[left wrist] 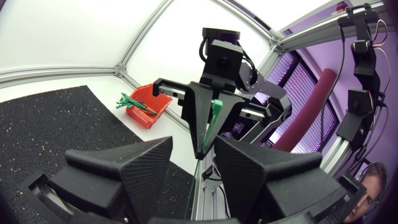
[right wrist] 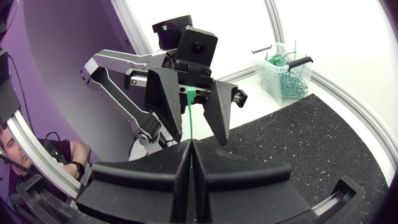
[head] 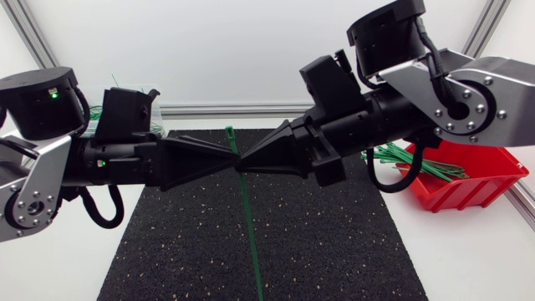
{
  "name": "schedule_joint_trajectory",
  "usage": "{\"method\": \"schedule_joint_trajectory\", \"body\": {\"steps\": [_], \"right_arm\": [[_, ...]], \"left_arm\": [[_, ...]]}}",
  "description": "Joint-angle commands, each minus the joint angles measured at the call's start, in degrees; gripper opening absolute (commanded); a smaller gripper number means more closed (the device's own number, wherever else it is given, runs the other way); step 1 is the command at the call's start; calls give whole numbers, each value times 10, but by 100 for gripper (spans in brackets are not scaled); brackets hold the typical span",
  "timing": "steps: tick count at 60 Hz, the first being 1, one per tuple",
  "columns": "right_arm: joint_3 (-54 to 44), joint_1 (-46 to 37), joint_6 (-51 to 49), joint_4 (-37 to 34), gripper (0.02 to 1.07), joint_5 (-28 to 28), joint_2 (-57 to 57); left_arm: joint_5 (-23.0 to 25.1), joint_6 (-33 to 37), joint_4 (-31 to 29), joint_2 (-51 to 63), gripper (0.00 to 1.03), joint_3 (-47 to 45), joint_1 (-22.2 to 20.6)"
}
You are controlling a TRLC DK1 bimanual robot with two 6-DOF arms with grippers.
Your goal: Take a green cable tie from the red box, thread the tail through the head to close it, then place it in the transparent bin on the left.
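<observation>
Right end effector: fingers pressed together to a thin seam, pinching the green cable tie from both sides. Clearest in its own wrist view, where the green strap runs straight through the seam.

Left end effector: tip-to-tip with the right one over the black mat. Fingers stand apart with a clear gap. The tie passes through that gap, but I can't tell whether either finger touches it. Reads as no grip on that side.

Tie position: held above the mat at counter centre. From overhead it looks like a straight strap, short end past the fingertips on the far side, long run toward the near edge. No loop visible.

Progress, my read:
- Done: one tie is out of the red box, where more green ties lie.
- Not done: tail through head. The strap is unbent, so threading hasn't started.
- Not done: drop into the transparent bin, which sits behind the left arm and already holds green ties.

Roughly a third in. Left likely needs to close on the strap before any bending.
</observation>
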Motion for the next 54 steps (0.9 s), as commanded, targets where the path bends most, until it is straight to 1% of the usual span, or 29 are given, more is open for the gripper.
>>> {"method": "schedule_joint_trajectory", "body": {"steps": [1,17,23,25,29,33,40,43,47,54], "right_arm": [[-16,-7,19,11,8,-4,10],[-21,-12,37,31,8,-4,23],[-23,-14,39,33,8,-5,26],[-23,-17,39,33,8,-9,27],[-23,-21,49,40,8,-15,28],[-23,-24,50,43,8,-17,30],[-23,-28,56,48,8,-26,34],[-23,-28,56,48,8,-26,36],[-22,-28,57,48,8,-28,39],[-22,-28,58,49,8,-29,42]], "left_arm": [[3,-20,14,-10,50,-10,-2],[-12,-27,27,-7,50,-10,-2],[-25,-28,30,-7,49,-10,-2],[-26,-28,32,-5,47,-10,-1],[-26,-28,33,-1,46,-10,-2],[-28,-28,37,1,42,-10,-2],[-30,-29,38,2,42,-10,-3],[-30,-29,41,3,38,-10,-3],[-31,-30,43,5,37,-10,-3],[-32,-31,46,6,30,-10,-3]]}}
